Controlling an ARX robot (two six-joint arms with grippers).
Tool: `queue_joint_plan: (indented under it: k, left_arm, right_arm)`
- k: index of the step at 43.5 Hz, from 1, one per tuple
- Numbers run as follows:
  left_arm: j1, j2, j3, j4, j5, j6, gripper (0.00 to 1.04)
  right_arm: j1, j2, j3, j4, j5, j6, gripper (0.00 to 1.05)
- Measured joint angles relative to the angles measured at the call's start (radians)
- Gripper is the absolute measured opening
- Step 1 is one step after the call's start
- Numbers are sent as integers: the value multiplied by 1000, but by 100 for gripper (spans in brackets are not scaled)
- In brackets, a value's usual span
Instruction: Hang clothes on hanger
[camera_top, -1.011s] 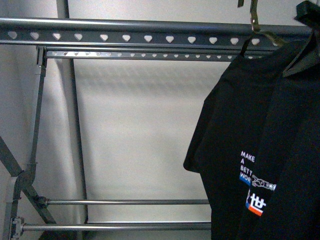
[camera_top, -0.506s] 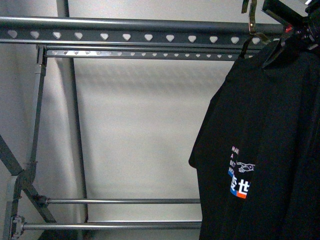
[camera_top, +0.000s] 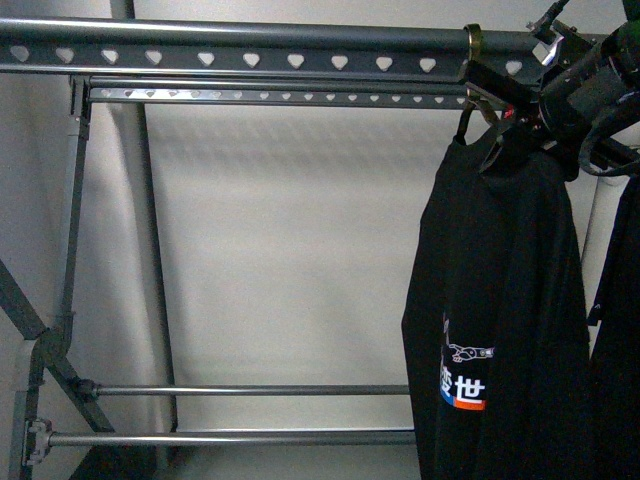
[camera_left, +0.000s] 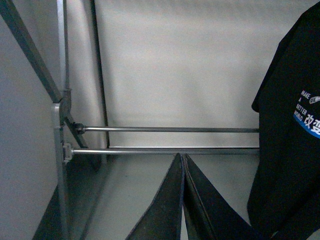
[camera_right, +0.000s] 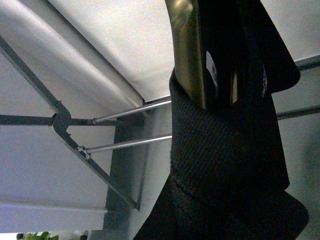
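Observation:
The clothes, a black T-shirt with white and blue print, hang at the right of the front view from a brass hook that sits over the top rail of the hanger, a grey rack with heart-shaped holes. My right gripper is shut on the brass hook at the rail. In the right wrist view the collar and hook fill the middle of the frame and hide the jaws. My left gripper is shut and empty, low down, left of the shirt.
Another dark garment hangs at the far right, close behind the T-shirt. The rack's two lower cross rails and slanted legs stand to the left. A plain wall lies behind the rack.
My right gripper has come into view and moved left with the T-shirt. The brass hook now sits over the top rail. The shirt has turned, so its print shows narrower.

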Motion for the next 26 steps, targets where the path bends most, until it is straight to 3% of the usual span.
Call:
queue_joint_plan:
  k: [7,19,22,26]
  left_arm:
    - [0,-56,0,-46,1,0,4]
    - [0,-138,0,-132,1,0,4]
    - [0,-156,0,-149,1,0,4]
    - [0,-174,0,-168,1,0,4]
  right_arm:
    - [35,-47,-118,174,67,-54,23]
    - [82,-396,-502,666,354,-312,65]
    - [110,-541,-636,787,367,-386,76]
    - [172,-729,-796,838,396,-467,88]
